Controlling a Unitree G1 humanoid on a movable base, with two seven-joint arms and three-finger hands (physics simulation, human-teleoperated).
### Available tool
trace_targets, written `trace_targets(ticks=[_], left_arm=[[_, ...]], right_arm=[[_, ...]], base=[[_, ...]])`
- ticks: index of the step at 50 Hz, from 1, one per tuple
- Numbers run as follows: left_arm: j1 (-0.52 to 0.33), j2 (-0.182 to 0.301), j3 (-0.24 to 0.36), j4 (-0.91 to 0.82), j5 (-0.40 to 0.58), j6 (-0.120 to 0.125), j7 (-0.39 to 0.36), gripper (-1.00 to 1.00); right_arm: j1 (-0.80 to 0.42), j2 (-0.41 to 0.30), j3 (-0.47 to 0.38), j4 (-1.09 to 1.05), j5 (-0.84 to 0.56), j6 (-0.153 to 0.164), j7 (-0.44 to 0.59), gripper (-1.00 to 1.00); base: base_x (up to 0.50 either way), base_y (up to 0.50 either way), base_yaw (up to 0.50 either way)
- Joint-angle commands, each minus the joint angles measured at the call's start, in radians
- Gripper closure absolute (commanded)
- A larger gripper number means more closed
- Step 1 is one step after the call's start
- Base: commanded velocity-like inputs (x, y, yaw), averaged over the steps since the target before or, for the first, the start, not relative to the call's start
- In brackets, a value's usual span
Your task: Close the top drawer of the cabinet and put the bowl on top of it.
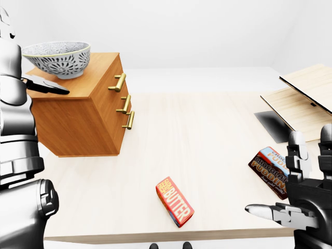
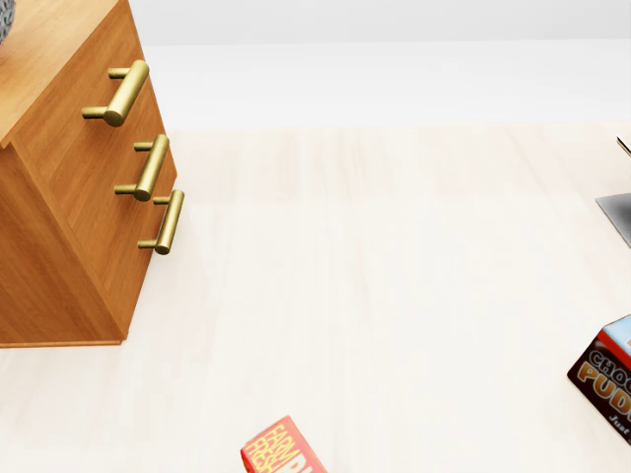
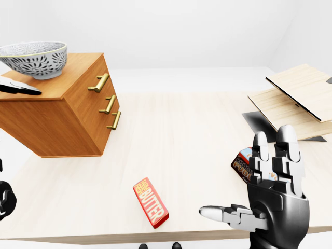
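Observation:
A grey patterned bowl [image 1: 56, 58] stands upright on top of the wooden cabinet [image 1: 83, 116] at the left of the left-eye view; only its edge [image 2: 3, 20] shows in the head view's top left corner. All three drawers sit flush, including the top one with its brass handle [image 2: 123, 92]. My left hand [image 1: 49, 86] stretches a dark finger flat over the cabinet top just below the bowl, open, with the rest hidden by the arm. Low on the right, my right hand [image 3: 244, 181] is held up open and empty.
A red butter box [image 1: 175, 201] lies near the table's bottom edge. A chocolate pudding box [image 1: 270, 168] lies at the right, just beyond my right hand. Light wooden boards [image 1: 301, 98] are stacked at the far right of the pale table [image 1: 207, 135].

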Motion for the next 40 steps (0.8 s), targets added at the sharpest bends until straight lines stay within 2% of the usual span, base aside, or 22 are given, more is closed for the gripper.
trace_targets(ticks=[1, 4, 8, 12, 20, 23, 30, 32, 37, 40], left_arm=[[0.092, 0.002, 0.047, -0.267, -0.067, 0.0, -0.121, -1.0], [0.131, -0.025, 0.093, -0.443, -0.16, 0.0, -0.181, -1.0], [0.176, -0.044, 0.109, -0.593, -0.258, 0.0, -0.218, -1.0], [0.223, -0.07, 0.141, -0.803, -0.373, 0.0, -0.277, -1.0], [0.278, -0.091, 0.148, -1.024, -0.484, 0.0, -0.28, -1.0], [0.294, -0.118, 0.136, -1.069, -0.504, 0.0, -0.268, -1.0], [0.351, -0.202, 0.119, -1.178, -0.552, 0.0, -0.261, -1.0], [0.384, -0.25, 0.121, -1.233, -0.591, 0.0, -0.261, -1.0], [0.44, -0.298, 0.102, -1.325, -0.626, 0.0, -0.244, -1.0], [0.484, -0.34, 0.117, -1.419, -0.671, 0.0, -0.249, -1.0]], right_arm=[[-0.003, -0.003, 0.004, -0.001, -0.005, 0.003, -0.004, -1.0], [-0.004, -0.005, 0.006, 0.001, -0.007, 0.003, -0.005, -1.0], [-0.005, -0.008, 0.009, -0.001, -0.008, 0.005, -0.009, -1.0], [-0.019, -0.017, 0.009, -0.005, -0.012, 0.023, -0.022, -1.0], [-0.028, -0.028, 0.012, -0.006, -0.014, 0.032, -0.035, -1.0], [-0.034, -0.032, 0.024, -0.006, -0.027, 0.036, -0.043, -1.0], [-0.054, -0.053, 0.026, -0.016, -0.027, 0.066, -0.069, -1.0], [-0.066, -0.06, 0.027, -0.013, -0.033, 0.075, -0.077, -1.0], [-0.076, -0.069, 0.018, -0.02, -0.026, 0.093, -0.082, -1.0], [-0.09, -0.073, 0.036, -0.007, -0.05, 0.097, -0.095, -1.0]], base=[[0.0, 0.0, 0.0], [0.0, 0.0, 0.0], [0.0, 0.0, 0.0], [0.0, 0.0, 0.0], [0.0, 0.0, 0.0], [0.0, 0.0, 0.0], [0.0, 0.0, 0.0], [0.0, 0.0, 0.0], [0.0, 0.0, 0.0], [0.0, 0.0, 0.0]])
